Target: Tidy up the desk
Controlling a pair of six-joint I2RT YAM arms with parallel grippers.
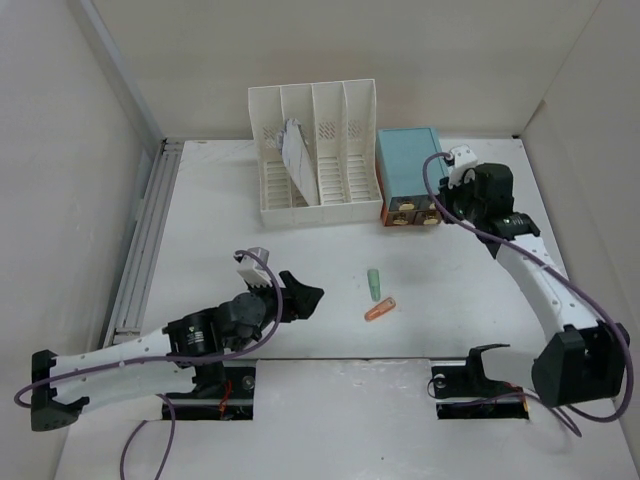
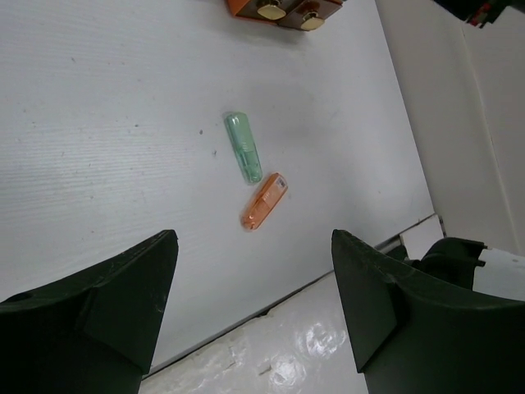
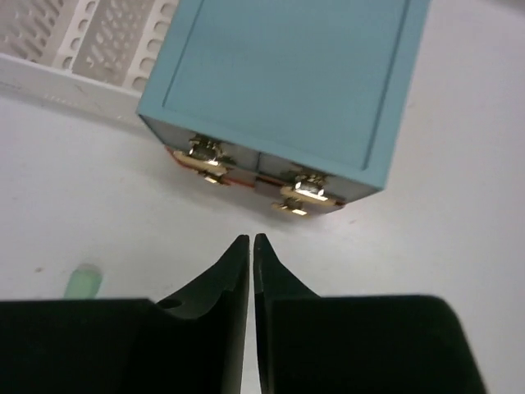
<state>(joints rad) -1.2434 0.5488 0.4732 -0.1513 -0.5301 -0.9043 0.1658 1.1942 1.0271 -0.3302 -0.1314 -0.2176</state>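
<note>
Hovering above the desk (image 1: 450, 300), the left gripper (image 2: 253, 254) gapes empty while the right gripper (image 3: 251, 246) is pinched nearly closed.

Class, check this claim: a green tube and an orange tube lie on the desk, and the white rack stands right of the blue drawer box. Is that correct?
No. The rack stands left of the drawer box, not right, as the top view shows. The green tube and orange tube do lie on the desk.

White desk (image 1: 460, 300), teal drawer box (image 1: 408, 160) — orange fronts (image 2: 242, 6), gold knobs (image 2: 271, 10), white perforated file rack (image 1: 345, 130), green tube (image 2: 244, 148), orange tube (image 2: 263, 201)
</note>
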